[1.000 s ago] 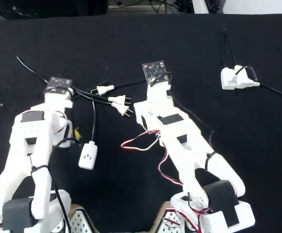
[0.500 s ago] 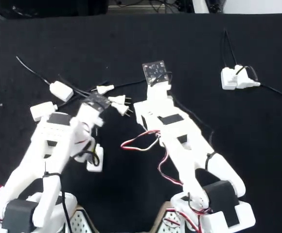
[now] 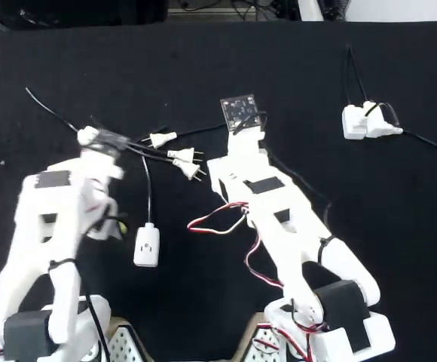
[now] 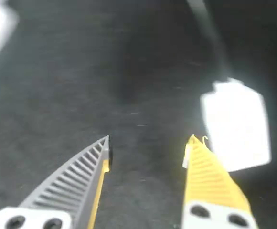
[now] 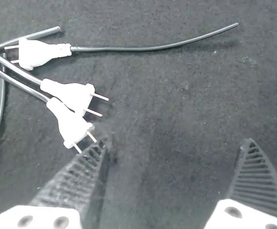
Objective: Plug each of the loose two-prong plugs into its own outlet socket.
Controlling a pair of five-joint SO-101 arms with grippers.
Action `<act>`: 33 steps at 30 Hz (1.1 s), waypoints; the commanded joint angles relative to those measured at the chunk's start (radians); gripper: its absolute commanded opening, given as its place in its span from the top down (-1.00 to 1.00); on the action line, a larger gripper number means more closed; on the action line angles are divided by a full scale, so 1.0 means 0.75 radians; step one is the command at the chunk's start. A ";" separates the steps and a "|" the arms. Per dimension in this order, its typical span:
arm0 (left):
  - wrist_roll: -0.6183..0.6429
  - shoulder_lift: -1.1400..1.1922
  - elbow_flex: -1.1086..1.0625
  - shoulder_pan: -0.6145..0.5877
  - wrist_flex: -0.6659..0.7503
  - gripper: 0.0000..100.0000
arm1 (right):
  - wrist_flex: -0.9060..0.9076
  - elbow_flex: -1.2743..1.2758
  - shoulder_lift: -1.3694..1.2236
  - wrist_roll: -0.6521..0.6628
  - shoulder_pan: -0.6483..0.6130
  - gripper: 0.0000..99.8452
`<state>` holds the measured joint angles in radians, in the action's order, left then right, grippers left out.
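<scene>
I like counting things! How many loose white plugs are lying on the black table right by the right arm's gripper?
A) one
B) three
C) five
B, three: one plug, a second plug and a third plug lie close together on the black table, just ahead of the right gripper, whose jaws stand open.

white plugs, blk cords, blk table, white arms
</scene>
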<state>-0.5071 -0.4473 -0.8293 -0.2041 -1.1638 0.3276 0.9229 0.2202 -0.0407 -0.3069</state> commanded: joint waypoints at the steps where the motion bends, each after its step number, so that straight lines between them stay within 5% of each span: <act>1: -0.010 -0.008 0.062 -0.030 0.006 0.49 | -0.025 -0.036 0.005 0.006 -0.008 0.24; 9: -0.010 -0.006 -0.163 0.328 0.172 0.49 | -0.014 -0.034 0.056 -0.004 0.100 0.24; 17: 0.020 -0.008 -0.206 0.480 0.303 0.49 | 0.057 0.011 0.267 -0.008 0.301 0.24; 27: 0.528 -0.023 -0.212 0.901 0.477 0.49 | 0.055 0.030 0.281 -0.008 0.295 0.24; 33: 0.542 -0.025 -0.179 0.770 0.475 0.49 | 0.055 0.032 0.281 -0.008 0.301 0.24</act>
<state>-0.1204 -0.4473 -0.9966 0.4496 -0.8155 0.3644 0.9490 0.3890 -0.0391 -0.1043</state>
